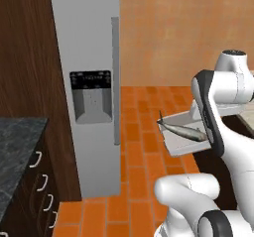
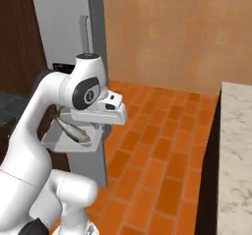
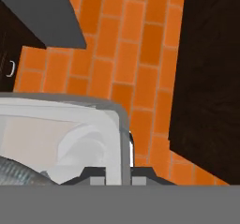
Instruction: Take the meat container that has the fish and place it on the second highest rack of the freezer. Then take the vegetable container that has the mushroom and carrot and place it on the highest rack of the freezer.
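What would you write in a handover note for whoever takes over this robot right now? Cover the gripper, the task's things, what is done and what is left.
Gripper: shut on the rim of the meat container, carried above the floor.
The fish lies in that container.
Freezer: door closed, so the racks are hidden.
Done: fish container picked up.
Left: open the freezer, set this container on the second highest rack, then fetch the mushroom-and-carrot container for the highest rack.
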Controlling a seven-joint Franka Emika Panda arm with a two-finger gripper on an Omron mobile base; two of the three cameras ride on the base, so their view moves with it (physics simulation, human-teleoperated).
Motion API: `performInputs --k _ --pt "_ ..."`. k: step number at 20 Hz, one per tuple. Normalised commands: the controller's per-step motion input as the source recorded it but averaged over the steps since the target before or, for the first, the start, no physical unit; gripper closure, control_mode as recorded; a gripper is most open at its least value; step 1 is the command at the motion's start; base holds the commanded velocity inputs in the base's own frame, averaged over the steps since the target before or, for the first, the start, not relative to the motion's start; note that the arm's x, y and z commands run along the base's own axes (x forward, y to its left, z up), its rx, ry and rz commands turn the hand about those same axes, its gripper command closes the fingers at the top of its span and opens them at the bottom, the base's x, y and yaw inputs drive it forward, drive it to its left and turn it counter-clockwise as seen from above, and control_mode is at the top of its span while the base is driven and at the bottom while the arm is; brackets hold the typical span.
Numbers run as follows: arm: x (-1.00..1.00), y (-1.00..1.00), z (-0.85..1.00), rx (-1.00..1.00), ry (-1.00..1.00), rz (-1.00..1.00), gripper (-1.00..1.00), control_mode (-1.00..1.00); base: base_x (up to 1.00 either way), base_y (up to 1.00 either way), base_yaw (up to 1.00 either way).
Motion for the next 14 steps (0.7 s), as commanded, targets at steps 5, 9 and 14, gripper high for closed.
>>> performInputs --k 5,9,14 --pt "0.00 0.00 0.00 0.00 0.00 0.00 1.00 1.00 0.10 -0.55 -0.11" --pt "0.00 0.00 0.00 0.00 0.00 0.00 1.00 1.00 0.46 0.11 -0.03" --pt "0.00 0.00 0.00 0.00 0.00 0.00 1.00 1.00 0.78 -0.01 -0.17"
